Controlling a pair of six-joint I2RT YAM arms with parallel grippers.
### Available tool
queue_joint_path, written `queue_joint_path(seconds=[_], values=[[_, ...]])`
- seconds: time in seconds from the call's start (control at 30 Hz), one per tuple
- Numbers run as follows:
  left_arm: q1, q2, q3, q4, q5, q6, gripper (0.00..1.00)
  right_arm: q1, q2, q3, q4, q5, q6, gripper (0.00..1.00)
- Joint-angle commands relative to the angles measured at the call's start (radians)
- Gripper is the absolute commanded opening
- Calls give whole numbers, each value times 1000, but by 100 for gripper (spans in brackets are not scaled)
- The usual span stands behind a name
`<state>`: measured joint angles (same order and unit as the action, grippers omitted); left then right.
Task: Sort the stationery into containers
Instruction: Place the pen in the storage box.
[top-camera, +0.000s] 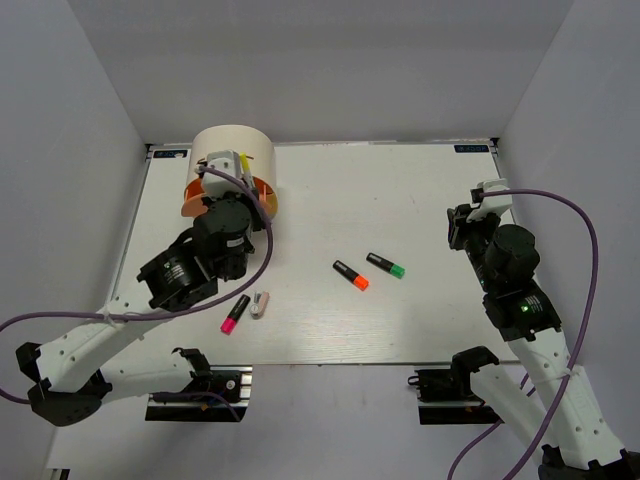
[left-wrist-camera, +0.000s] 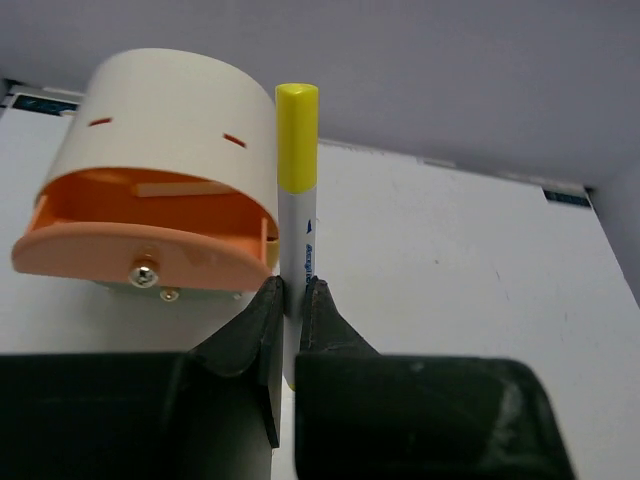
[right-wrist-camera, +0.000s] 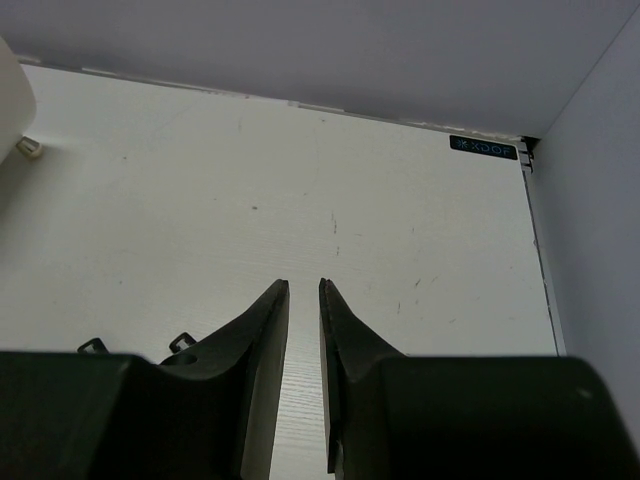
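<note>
Left gripper (left-wrist-camera: 294, 287) is clamped on a yellow-capped marker (left-wrist-camera: 298, 190), its two dark fingers pressed to either side of the pale barrel low in the middle of the left wrist view, with the cap pointing toward the top of the frame. Just left of the marker, the orange drawer (left-wrist-camera: 140, 255) stands pulled out of the cream box (left-wrist-camera: 170, 110), its small knob (left-wrist-camera: 146, 270) facing the camera. A cream stick (left-wrist-camera: 185, 188) lies flat inside the drawer. The marker's barrel sits right at the drawer's right corner; whether they touch cannot be told. From the top view, box and drawer sit in the upper left of the white table (top-camera: 420, 190), with the left arm reaching up to them. Lower down and left of centre, a pink-capped highlighter (top-camera: 236, 313) lies slanted, and a stubby white-pink piece (top-camera: 260, 304) lies just beside it on the right. Near the middle of the frame are an orange-capped highlighter (top-camera: 351, 275) and a green-capped highlighter (top-camera: 385, 265), close to each other but apart, both angled with caps toward the lower right. Right gripper (right-wrist-camera: 303, 290) is over bare table at the right side, well apart from all the stationery. Its fingers stand slightly apart, a narrow gap between them and nothing in it.
</note>
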<state>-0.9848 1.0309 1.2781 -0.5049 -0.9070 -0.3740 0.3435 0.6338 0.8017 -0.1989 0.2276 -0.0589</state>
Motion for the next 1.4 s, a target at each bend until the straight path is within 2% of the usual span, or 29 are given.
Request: queue_joint_path(seconds=[0.0,0.03,0.23,0.4,0.53,0.87,1.1,1.37], values=[[8,27,9,35,-208,-86,0,6,-13,-7,56,-11,4,25],[17,28,9,61,-267,-95,0,5,-17,-7,53,-13,2,25],[46,40,-37,213,-407,-132,0,6,-20,-12,53,-22,4,25],[75,116,21,193,-463,-253,0,8,-25,-15,55,-24,1,25],[109,176,30,246,-463,-295,0,9,-29,-16,61,-28,1,25],[218,284,63,226,-443,-387,0,11,-45,-27,59,-36,-2,25],[304,311,17,240,-398,-442,0,12,-49,-27,58,-39,-2,25],[370,382,17,181,-311,-528,0,14,-56,-30,61,-33,-4,25]])
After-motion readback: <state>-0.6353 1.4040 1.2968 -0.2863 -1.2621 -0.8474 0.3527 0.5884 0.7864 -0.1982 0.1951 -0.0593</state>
